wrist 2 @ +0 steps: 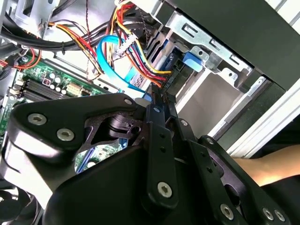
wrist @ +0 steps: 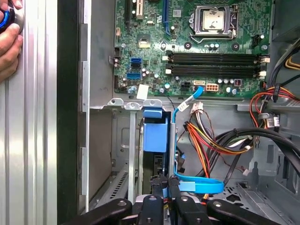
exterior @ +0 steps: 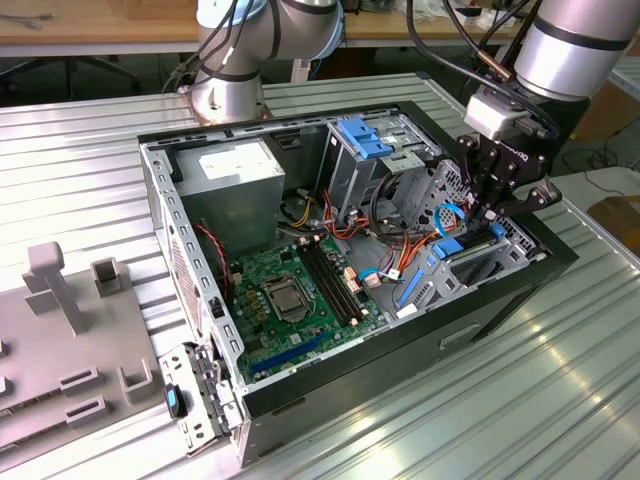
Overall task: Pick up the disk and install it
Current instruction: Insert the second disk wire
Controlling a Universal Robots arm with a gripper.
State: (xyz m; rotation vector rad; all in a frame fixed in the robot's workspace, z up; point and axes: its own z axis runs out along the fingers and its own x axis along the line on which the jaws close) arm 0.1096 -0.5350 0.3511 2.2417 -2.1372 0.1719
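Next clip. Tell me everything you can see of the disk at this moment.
The disk shows as a dark slab edged by bright blue plastic rails, standing on edge in the bay at the case's front corner. The gripper sits directly over it, jaws closed together at its upper edge. A light blue cable loops beside it. Its lower part is hidden.

The arm (exterior: 575, 40) comes in from the exterior view's upper right, its thick silver forearm angled downward, and the wrist points the black gripper (exterior: 490, 215) almost straight down. In the second wrist view the gripper (wrist 2: 157, 101) shows its black linkages folded inward and the two fingers (wrist 2: 154, 140) drawn right together, side by side, with no gap showing between the tips. In the first wrist view the gripper (wrist: 164, 185) reads the same way, jaws pinched narrow. A person's hand (wrist: 9, 44) rests at the frame's edge, fingers curled.
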